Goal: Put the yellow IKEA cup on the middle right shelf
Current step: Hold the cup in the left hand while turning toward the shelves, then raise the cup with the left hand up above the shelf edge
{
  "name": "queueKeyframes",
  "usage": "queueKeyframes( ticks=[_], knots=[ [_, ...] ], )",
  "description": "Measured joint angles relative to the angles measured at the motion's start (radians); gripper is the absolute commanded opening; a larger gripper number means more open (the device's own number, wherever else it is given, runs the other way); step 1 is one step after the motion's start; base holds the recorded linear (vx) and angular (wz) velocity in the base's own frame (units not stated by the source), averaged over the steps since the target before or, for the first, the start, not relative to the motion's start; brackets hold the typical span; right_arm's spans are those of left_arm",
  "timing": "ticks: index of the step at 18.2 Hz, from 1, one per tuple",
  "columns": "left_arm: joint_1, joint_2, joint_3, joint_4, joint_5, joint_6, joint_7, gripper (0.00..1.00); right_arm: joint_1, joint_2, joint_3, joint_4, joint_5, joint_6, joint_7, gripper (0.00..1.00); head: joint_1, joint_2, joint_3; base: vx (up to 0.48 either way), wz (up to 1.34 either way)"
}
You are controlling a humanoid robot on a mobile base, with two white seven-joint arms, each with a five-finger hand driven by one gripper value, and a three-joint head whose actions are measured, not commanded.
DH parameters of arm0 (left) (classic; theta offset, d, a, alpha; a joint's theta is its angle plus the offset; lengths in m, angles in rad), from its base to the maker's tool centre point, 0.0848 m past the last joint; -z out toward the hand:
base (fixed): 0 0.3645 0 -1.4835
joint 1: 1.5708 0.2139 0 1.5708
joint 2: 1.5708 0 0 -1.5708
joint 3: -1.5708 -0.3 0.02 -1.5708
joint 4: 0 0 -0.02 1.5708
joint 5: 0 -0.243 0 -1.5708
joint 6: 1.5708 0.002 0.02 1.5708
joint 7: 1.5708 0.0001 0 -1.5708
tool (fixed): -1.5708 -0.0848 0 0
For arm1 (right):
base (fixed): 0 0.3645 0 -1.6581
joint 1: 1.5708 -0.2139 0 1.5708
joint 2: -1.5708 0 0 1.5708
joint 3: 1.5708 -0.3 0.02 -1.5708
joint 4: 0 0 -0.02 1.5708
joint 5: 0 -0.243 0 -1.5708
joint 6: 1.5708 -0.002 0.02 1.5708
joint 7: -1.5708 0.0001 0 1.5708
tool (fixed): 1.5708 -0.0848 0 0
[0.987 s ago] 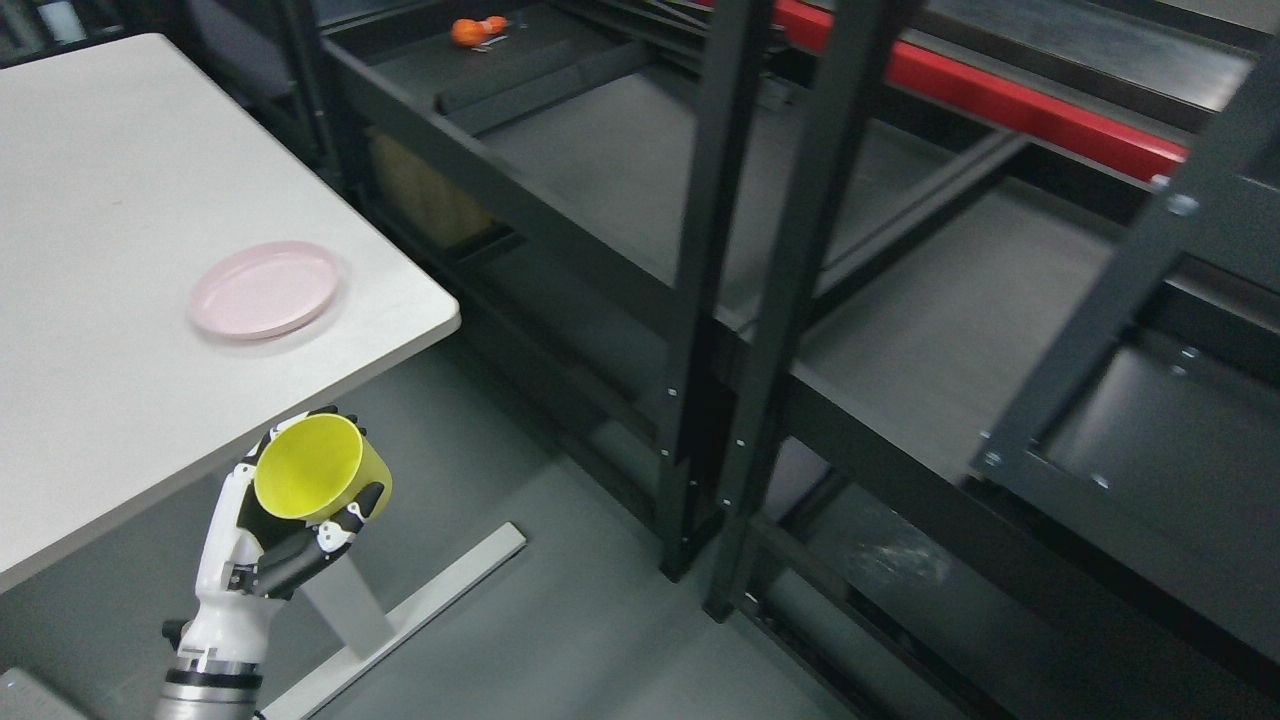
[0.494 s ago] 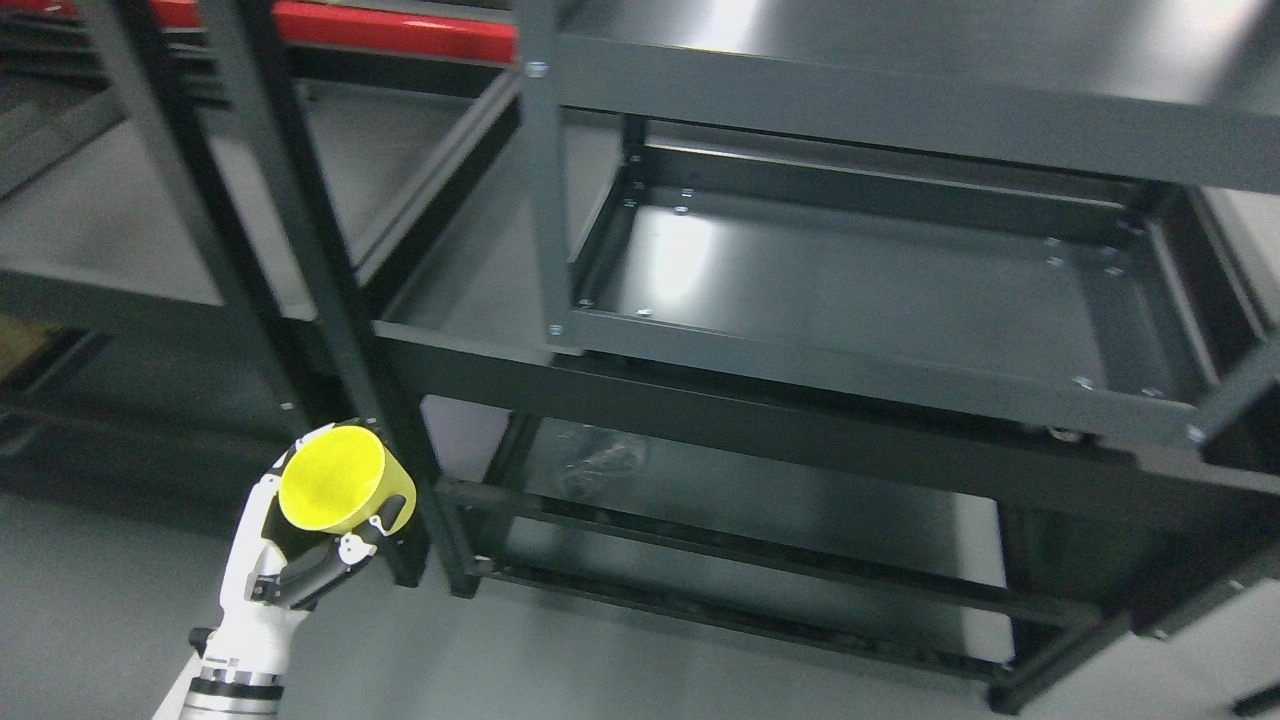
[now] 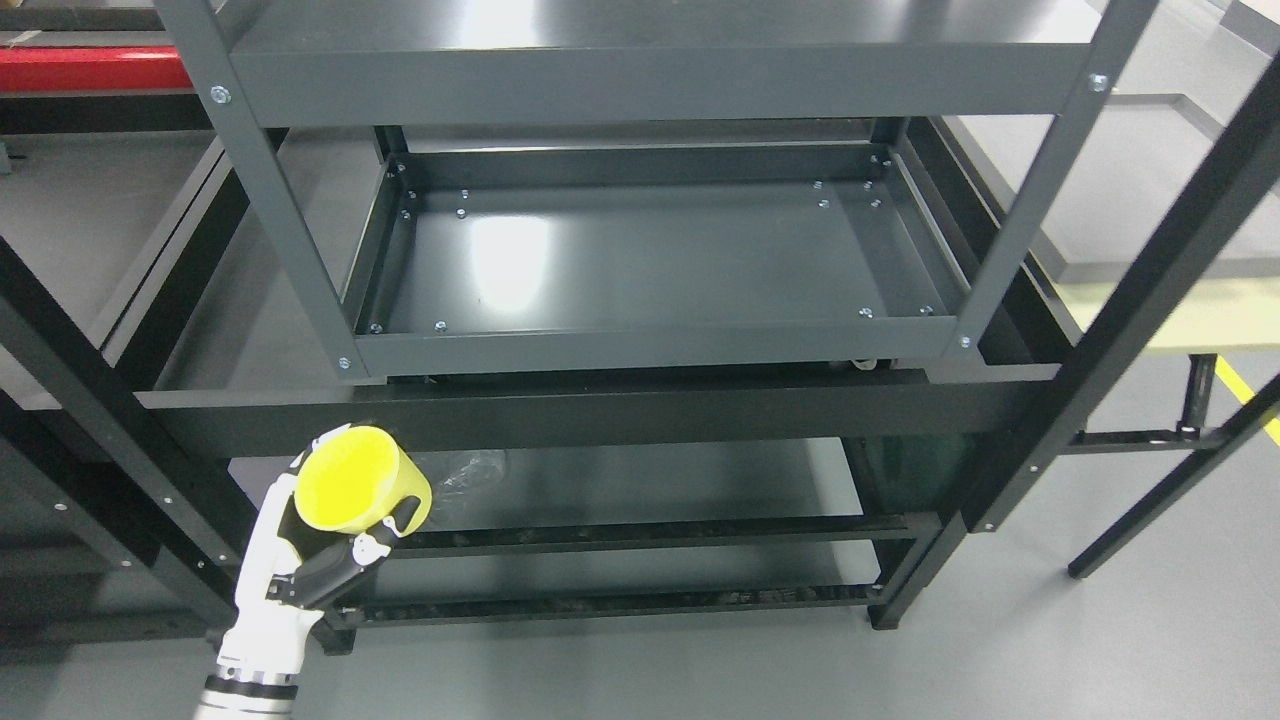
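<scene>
The left hand [image 3: 305,540] came up from the lower left corner of the head view, its white and black fingers [image 3: 330,570] wrapped around a yellow cup [image 3: 360,480]. The cup was held tilted, with its open mouth turned up and to the left toward the camera, and black fingers lay against its lower right side. The cup was in the air, low in the picture, in front of the black crossbeam [image 3: 600,415] of a dark metal rack and clear of every shelf.

Above and to the right of the cup lay a grey tray-like shelf [image 3: 660,265] with a raised rim and small bolts at its corners; light glared off its left half. It hung between slanted grey posts [image 3: 275,210], and a flat grey top shelf [image 3: 640,40] ran across the upper edge of the picture. Below the crossbeam a lower shelf [image 3: 650,490] showed behind two thin black rails.

A red beam [image 3: 90,68] showed at the upper left, behind the rack. At the right edge a black post [image 3: 1130,320] crossed in front of a pale surface, and the grey floor [image 3: 700,670] filled the bottom of the view.
</scene>
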Motion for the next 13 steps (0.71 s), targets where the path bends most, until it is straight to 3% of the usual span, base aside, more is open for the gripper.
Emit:
queueKeyframes(
  ticks=[13],
  knots=[
    [-0.099, 0.0, -0.09, 0.0, 0.007, -0.01, 0.0, 0.02, 0.001, 0.0, 0.0, 0.0, 0.0, 0.0, 0.006, 0.99, 0.0, 0.0, 0.0, 0.115, 0.03]
  ],
)
